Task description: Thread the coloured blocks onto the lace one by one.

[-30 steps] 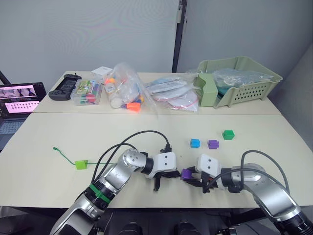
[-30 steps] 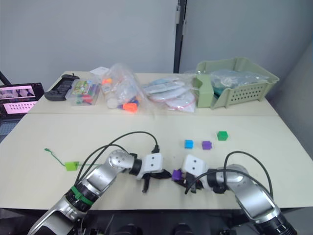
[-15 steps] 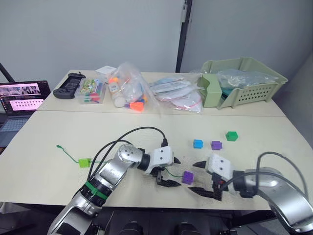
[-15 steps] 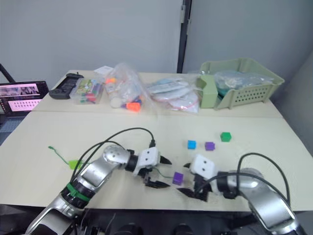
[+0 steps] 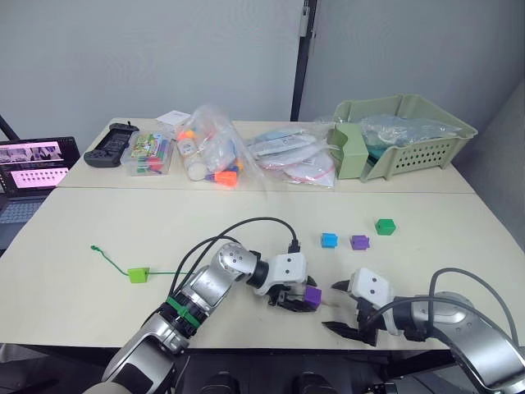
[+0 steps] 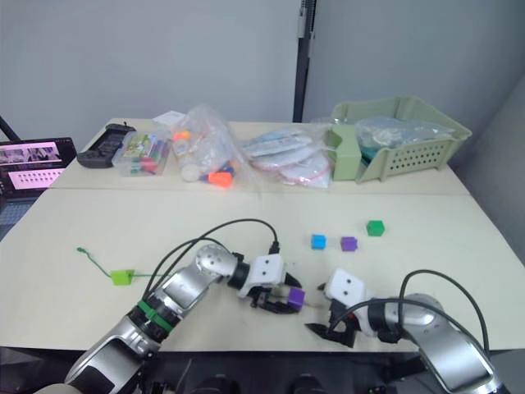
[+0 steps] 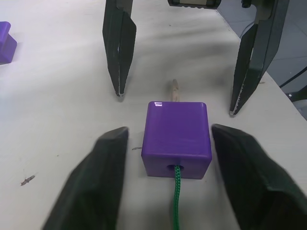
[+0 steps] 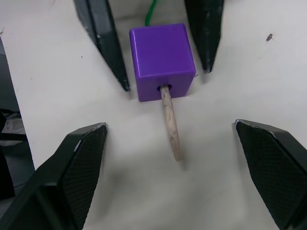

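Lace (image 7: 177,201) runs hidden through purple block (image 7: 177,138) between both spread pincers.

My green lace (image 7: 176,201) runs through a purple block (image 7: 177,138) on the table, its pale tip (image 8: 171,124) poking out, while the lime block (image 5: 137,274) sits near its knot (image 5: 93,247).
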